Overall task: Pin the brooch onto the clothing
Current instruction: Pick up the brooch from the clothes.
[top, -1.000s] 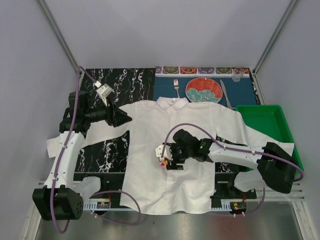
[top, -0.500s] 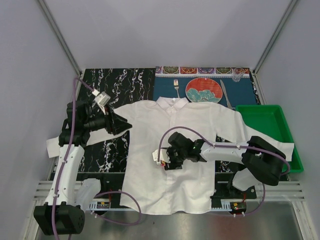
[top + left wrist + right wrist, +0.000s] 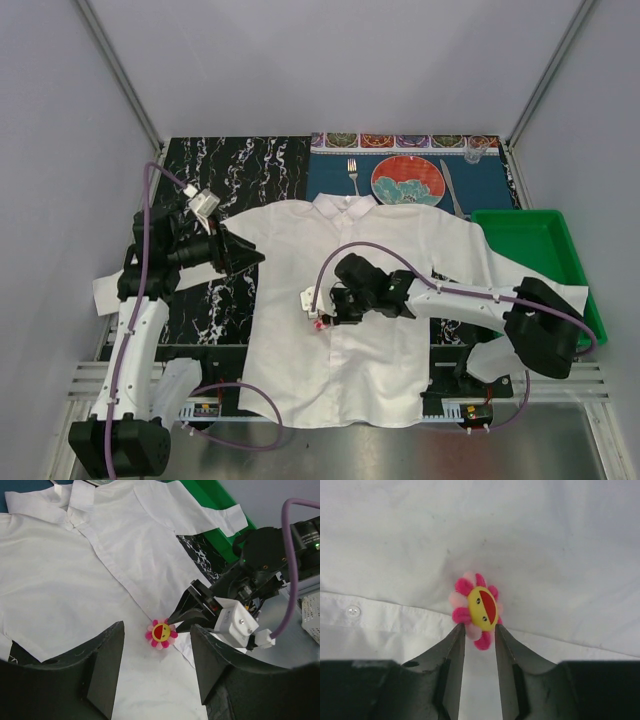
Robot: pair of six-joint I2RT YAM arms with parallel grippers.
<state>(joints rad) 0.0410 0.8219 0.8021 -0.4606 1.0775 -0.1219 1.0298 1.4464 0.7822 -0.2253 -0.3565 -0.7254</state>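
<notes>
Two tools over the clothing (image 3: 300,260): right tool (image 3: 479,630) narrowed at the brooch (image 3: 481,607)'s lower petals, can't tell if gripping; left tool (image 3: 248,255) open; plate (image 3: 408,181), green tray (image 3: 530,240) well beyond.

Light was bright and even, falling from above, and shadows were soft and short. From overhead the shirt (image 3: 350,300) was nearly blown out, its folds faint. A dull sheen lay on the steel edge (image 3: 380,455) at 6 o'clock. At the left wrist the left fingers (image 3: 107,670), at 5 and 7 o'clock, were underexposed and almost featureless, while the rest was sharp. At the right wrist the brooch (image 3: 476,611) was crisp. The cloth there looked grey, with a soft shadow along the fold from 9 to 3 o'clock. The right fingers (image 3: 451,655) were slightly soft, with pale glints on their edges.
</notes>
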